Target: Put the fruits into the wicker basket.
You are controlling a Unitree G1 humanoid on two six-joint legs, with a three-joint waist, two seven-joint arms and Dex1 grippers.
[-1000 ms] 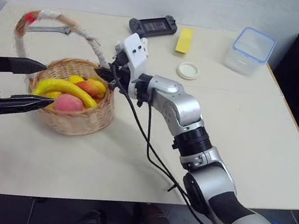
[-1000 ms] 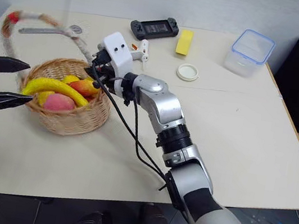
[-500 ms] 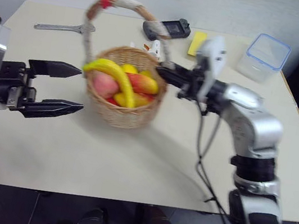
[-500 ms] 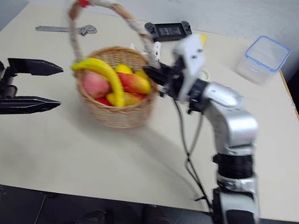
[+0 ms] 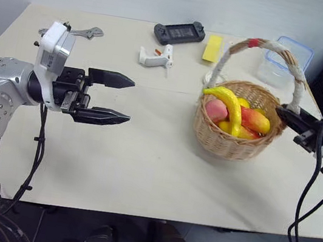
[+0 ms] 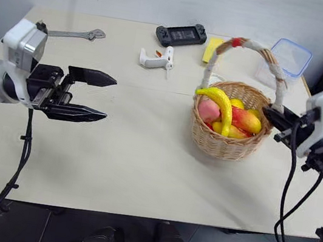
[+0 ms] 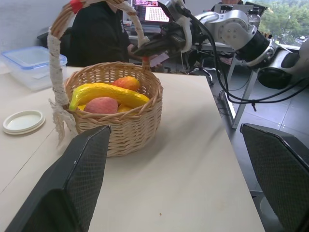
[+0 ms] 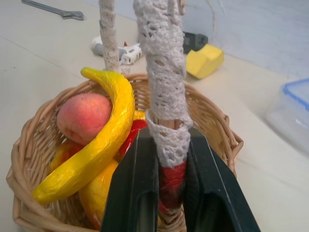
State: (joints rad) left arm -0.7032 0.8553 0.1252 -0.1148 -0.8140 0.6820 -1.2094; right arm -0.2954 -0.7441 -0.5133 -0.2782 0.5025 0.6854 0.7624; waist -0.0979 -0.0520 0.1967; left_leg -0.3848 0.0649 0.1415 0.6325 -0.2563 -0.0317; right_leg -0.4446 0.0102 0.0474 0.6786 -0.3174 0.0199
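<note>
Since the earlier frame the wicker basket [image 5: 234, 129] has travelled from the counter's [image 5: 142, 167] left side to its right side, and the wrench [image 5: 80, 32] near the far left edge is now uncovered. The left gripper [image 5: 119, 98], once beside the basket, now hovers over the left half with its fingers apart, holding nothing. Near the far edge lie one white glue gun [image 5: 156, 57], one black game controller [image 5: 179, 34] and one yellow sponge [image 5: 212, 47]. The basket holds one banana [image 5: 230, 107], one peach [image 5: 215, 110] and two mangoes [image 5: 255, 120], possibly more. The right gripper [image 8: 171, 193] has its fingers clamped on the handle's red-wrapped base. One clear box [image 5: 280, 69] stands behind.
</note>
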